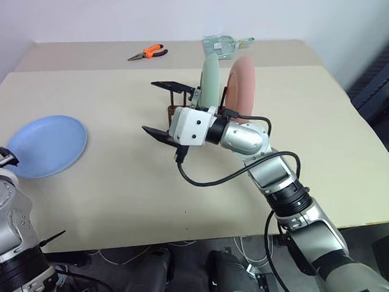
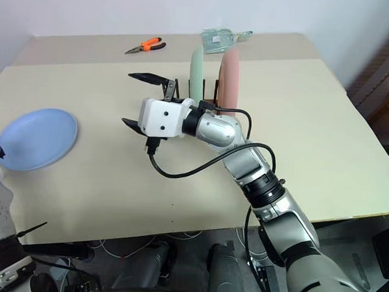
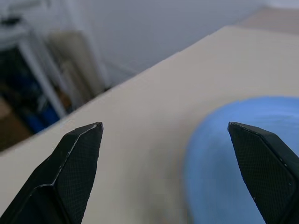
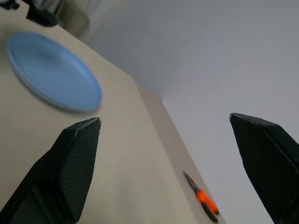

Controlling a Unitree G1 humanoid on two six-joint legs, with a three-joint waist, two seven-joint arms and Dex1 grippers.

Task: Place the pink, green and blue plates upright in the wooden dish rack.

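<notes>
Standing on edge in the wooden dish rack (image 1: 177, 105), the green plate (image 1: 210, 80) and pink plate (image 1: 241, 84) face sideways, side by side; the blue plate (image 1: 48, 144) lies flat at the counter's (image 1: 316, 128) left. Right gripper (image 1: 162, 110) and left gripper (image 3: 163, 135) both have jaws spread, empty

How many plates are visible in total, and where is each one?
3. The green plate and the pink plate stand upright in the wooden dish rack, side by side. The blue plate lies flat on the table, toward the robot's left.
</notes>
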